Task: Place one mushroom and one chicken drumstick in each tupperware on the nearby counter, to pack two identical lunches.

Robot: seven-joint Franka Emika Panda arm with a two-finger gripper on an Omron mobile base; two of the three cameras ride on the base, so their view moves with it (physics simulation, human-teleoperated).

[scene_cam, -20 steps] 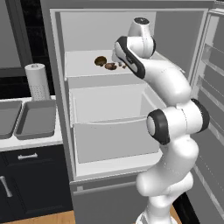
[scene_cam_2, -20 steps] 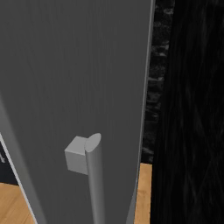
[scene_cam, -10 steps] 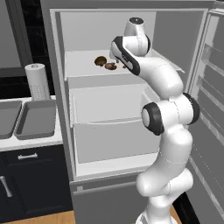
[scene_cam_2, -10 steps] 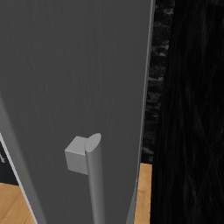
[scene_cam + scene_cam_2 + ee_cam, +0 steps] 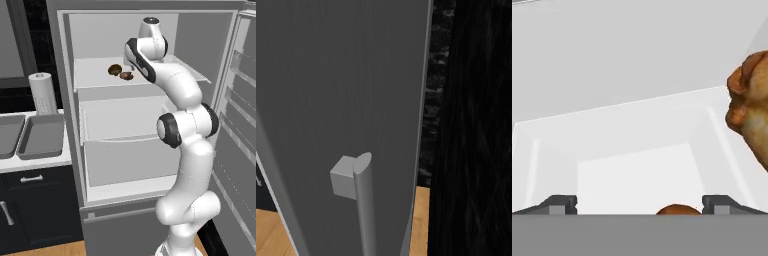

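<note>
Reaching into the open fridge (image 5: 70,165), I am working the first pick. Going left to right in the left base view: a paper towel roll (image 5: 42,93) is standing on the counter (image 5: 35,162) beside two grey trays (image 5: 40,136), then the fridge's top shelf (image 5: 95,75) is carrying brown food (image 5: 120,72), with the gripper (image 5: 639,204) just beside it, spread wide and empty. In the hand view, a chicken drumstick (image 5: 752,107) is sitting at the right and another brown piece (image 5: 678,209) is peeking up between the fingertips (image 5: 559,205). Next I judge I should be lowering onto one piece, minding the shelf lip and fridge walls; room looks tight.
</note>
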